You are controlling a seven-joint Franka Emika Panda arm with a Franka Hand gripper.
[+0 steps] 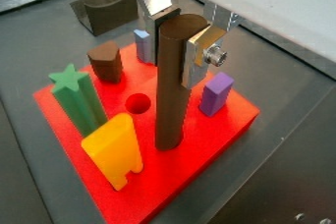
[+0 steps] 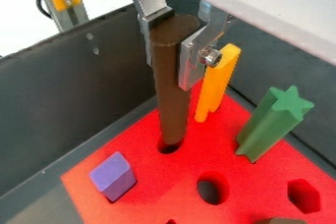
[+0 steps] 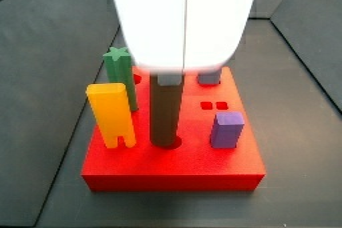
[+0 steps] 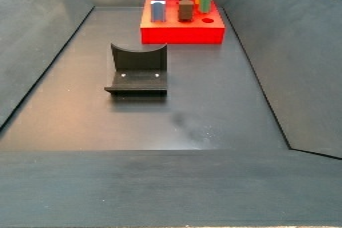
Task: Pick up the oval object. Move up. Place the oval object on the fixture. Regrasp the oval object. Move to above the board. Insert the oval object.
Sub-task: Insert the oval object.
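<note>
Yellow peg [image 1: 116, 147] stood nearest to the wrist camera, at a corner of the board [image 1: 197, 141], so you saw it first. Your board was the biggest thing, a red slab at the far end of the grey floor [image 4: 147, 132] in a side view [image 4: 183, 30]. Well apart from it, nearer that camera, your fixture [image 4: 135, 71] stood alone on the floor. On the board, you had the oval object [image 1: 172, 81] standing upright, its lower end just at a round hole [image 2: 170, 146]. It was tall and dark brown in both wrist views. Your gripper [image 1: 175, 29] was above the board and closed on the top part of the oval object, with a silver finger [image 2: 197, 45] pressed on its side. Around it you had a green star peg [image 1: 79, 98], a purple block [image 1: 217, 92], a short brown peg [image 1: 106, 62] and a small blue peg [image 1: 141, 43]. Beside the oval object one round hole [image 1: 138, 101] was empty.
</note>
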